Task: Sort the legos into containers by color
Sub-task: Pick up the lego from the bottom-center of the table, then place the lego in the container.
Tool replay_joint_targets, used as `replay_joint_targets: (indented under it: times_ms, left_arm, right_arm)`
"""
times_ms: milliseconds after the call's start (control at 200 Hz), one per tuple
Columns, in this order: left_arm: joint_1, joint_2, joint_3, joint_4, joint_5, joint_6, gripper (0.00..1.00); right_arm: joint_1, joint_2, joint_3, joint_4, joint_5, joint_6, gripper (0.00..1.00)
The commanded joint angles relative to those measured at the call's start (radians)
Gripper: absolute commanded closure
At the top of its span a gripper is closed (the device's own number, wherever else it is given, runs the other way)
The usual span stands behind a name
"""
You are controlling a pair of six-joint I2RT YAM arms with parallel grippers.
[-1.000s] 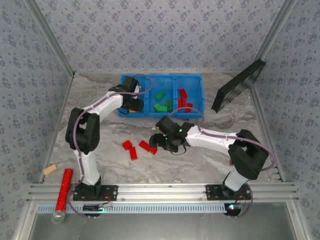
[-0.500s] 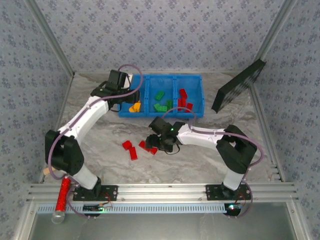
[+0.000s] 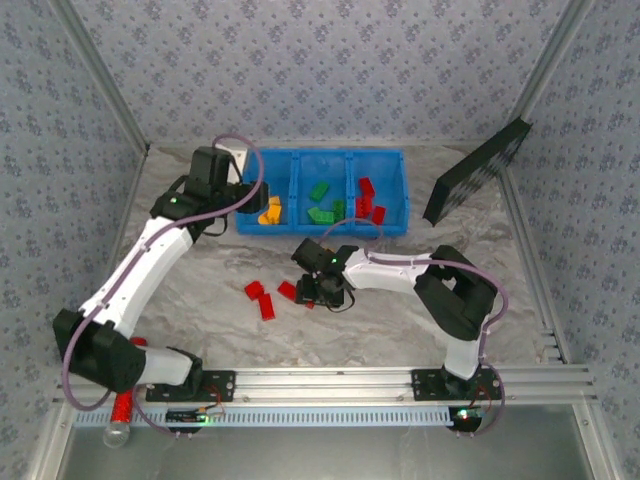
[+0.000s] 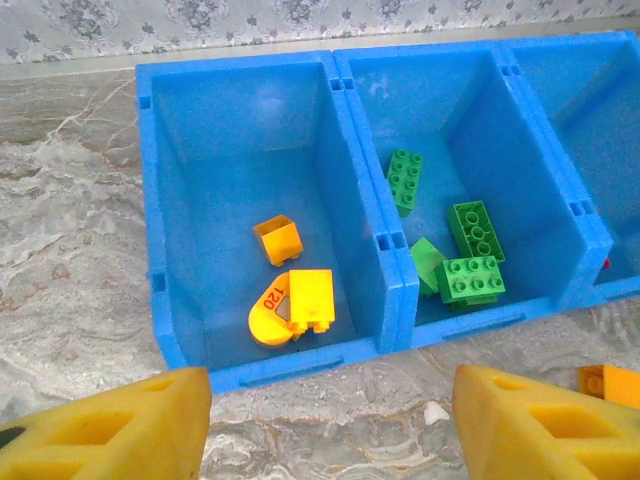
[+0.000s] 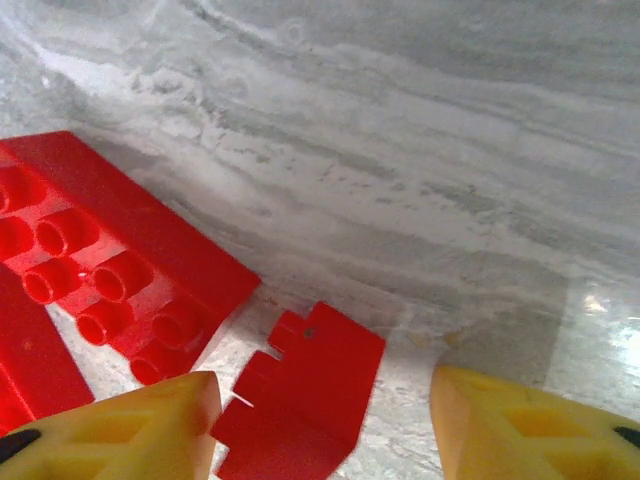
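Grey marbled desk (image 3: 400, 330), floral-papered walls (image 3: 330, 70) on three sides, black panel (image 3: 478, 172) propped at far right. L hand (image 4: 330, 400) spread wide, nothing btwn fingers; just ahead of it blue tray (image 4: 150, 200) w/ yellow legos (image 4: 295, 300) in compartment straight ahead, green legos (image 4: 470, 265) in next one to the right. R hand (image 5: 325, 400) low over desk, fingers apart, straddling small red brick (image 5: 310, 365), not yet pinched. Bigger red brick (image 5: 110, 270) just left of it.
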Motion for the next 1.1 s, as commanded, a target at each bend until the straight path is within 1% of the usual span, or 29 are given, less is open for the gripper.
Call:
replay_joint_targets:
  times_ms: [0, 170, 365, 475, 550, 575, 650, 710, 730, 815, 885, 959, 1094]
  left_arm:
    - [0.003, -0.047, -0.022, -0.048, 0.000, -0.010, 0.34]
    - [0.003, -0.073, -0.039, -0.069, -0.001, -0.018, 0.34]
    - [0.004, -0.085, -0.053, -0.073, 0.000, -0.021, 0.34]
    - [0.003, -0.086, -0.057, -0.077, 0.003, -0.022, 0.34]
    - [0.003, -0.090, -0.062, -0.087, 0.005, -0.020, 0.34]
    - [0.003, -0.094, -0.065, -0.092, 0.006, -0.018, 0.34]
    - [0.003, -0.120, -0.082, -0.100, 0.006, -0.013, 0.33]
    - [0.003, -0.149, -0.102, -0.104, 0.007, -0.012, 0.33]
    - [0.003, -0.159, -0.107, -0.106, 0.008, -0.011, 0.33]
    - [0.002, -0.190, -0.128, -0.111, 0.013, -0.015, 0.32]
    - [0.002, -0.205, -0.141, -0.162, 0.017, -0.027, 0.32]
    - [0.002, -0.210, -0.152, -0.199, 0.014, -0.056, 0.32]
    - [-0.006, -0.232, -0.197, -0.217, 0.017, -0.104, 0.32]
  right_arm:
    - [0.005, 0.027, 0.012, -0.022, 0.020, -0.012, 0.49]
    - [-0.002, 0.024, -0.012, -0.023, 0.032, -0.040, 0.60]
    - [-0.019, 0.016, -0.010, -0.062, 0.070, -0.129, 0.68]
    - [-0.023, 0.003, 0.019, -0.123, 0.105, -0.197, 0.70]
    - [-0.026, -0.029, 0.034, -0.215, 0.142, -0.223, 0.71]
    - [-0.029, -0.043, 0.068, -0.251, 0.154, -0.243, 0.72]
    - [-0.046, -0.102, 0.099, -0.336, 0.211, -0.310, 0.72]
    - [-0.075, -0.149, 0.129, -0.389, 0.244, -0.346, 0.72]
    - [-0.088, -0.163, 0.141, -0.407, 0.254, -0.387, 0.72]
    - [-0.148, -0.210, 0.194, -0.460, 0.297, -0.461, 0.72]
    - [-0.213, -0.232, 0.232, -0.478, 0.325, -0.520, 0.72]
    - [-0.294, -0.235, 0.260, -0.465, 0.343, -0.577, 0.72]
    - [-0.415, -0.199, 0.308, -0.376, 0.347, -0.652, 0.72]
